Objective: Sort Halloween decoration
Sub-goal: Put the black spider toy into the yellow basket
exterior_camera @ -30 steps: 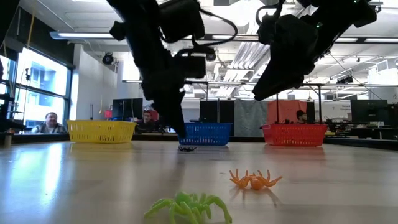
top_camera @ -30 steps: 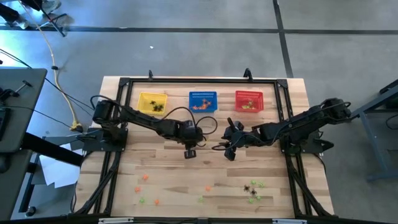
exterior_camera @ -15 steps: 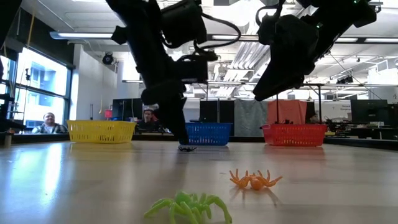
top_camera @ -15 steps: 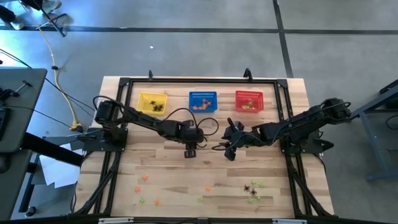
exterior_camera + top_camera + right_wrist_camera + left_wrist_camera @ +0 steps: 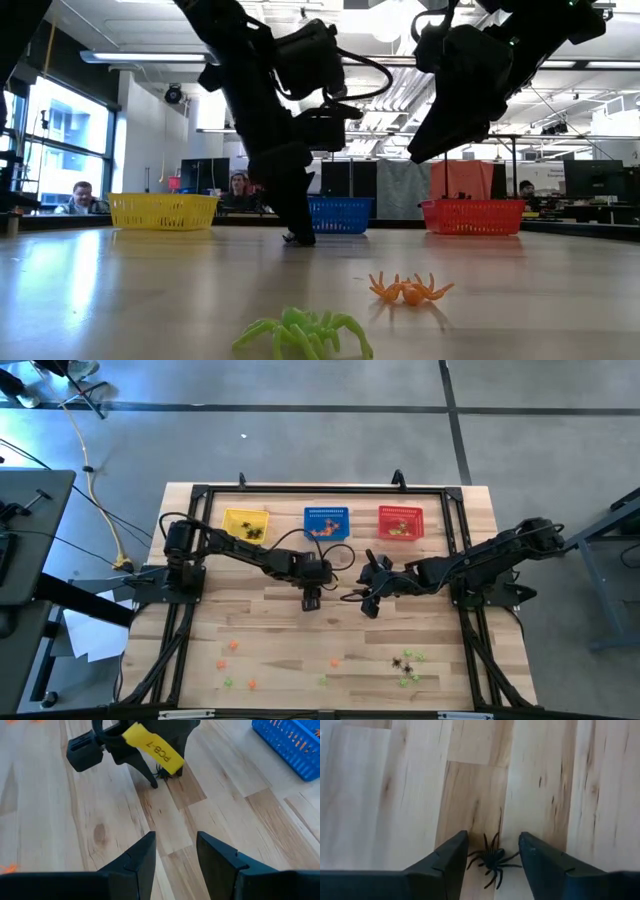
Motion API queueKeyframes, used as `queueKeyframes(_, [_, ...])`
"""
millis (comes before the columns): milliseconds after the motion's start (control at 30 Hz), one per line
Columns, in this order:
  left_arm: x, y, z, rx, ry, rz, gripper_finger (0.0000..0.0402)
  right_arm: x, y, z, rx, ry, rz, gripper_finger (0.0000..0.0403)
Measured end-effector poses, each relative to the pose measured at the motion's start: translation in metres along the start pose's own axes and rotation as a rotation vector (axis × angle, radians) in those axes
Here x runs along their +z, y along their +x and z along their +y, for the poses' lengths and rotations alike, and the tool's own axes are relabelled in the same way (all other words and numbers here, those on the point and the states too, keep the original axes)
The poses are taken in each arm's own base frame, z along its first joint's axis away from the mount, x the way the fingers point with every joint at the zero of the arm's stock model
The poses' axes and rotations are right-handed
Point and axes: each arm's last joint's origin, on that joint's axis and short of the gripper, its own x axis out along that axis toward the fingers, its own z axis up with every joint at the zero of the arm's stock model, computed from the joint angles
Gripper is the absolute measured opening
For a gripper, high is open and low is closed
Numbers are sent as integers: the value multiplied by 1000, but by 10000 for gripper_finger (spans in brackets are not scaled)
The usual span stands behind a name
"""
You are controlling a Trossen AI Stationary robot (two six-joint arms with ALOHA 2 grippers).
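Observation:
A black spider decoration (image 5: 492,860) lies on the bare wood near the table's middle, also seen in the right wrist view (image 5: 162,774). My left gripper (image 5: 493,840) points steeply down over it, open, one finger on either side of the spider, tips close to the table (image 5: 298,236). My right gripper (image 5: 368,603) hangs open and empty (image 5: 175,840) a little to the right, above the table.
Yellow (image 5: 245,525), blue (image 5: 326,522) and red (image 5: 400,522) baskets stand in a row at the far edge. Loose orange (image 5: 232,645) and green (image 5: 322,680) decorations and a black-and-green cluster (image 5: 407,663) lie near the front edge.
My left gripper has opened, sunk toward the table and shifted slightly toward the right edge, so that its fingers now stand around the black spider. The spider has stayed where it was.

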Motion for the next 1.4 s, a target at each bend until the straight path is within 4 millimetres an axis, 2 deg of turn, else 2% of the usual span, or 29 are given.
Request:
queueKeyframes(133, [0, -1, 0, -9, -28, 0, 131, 0, 0, 0, -1, -1, 1, 138])
queueKeyframes(333, [0, -2, 1, -11, -87, 1, 13, 0, 0, 0, -1, -5, 1, 138])
queueKeyframes(500, [0, -3, 1, -7, -99, -2, 2, 0, 0, 0, -1, -7, 1, 138])
queueKeyframes(700, [2, -18, 3, -15, -108, -35, 0, 0, 0, 0, -1, -8, 1, 138])
queueKeyframes(1133, [7, -78, 9, -19, -124, -137, 0, 0, 0, 0, -2, -9, 2, 138])
queueKeyframes(1400, [-7, -114, 27, 153, -121, -79, 0, 0, 0, 0, -3, -10, 3, 138])
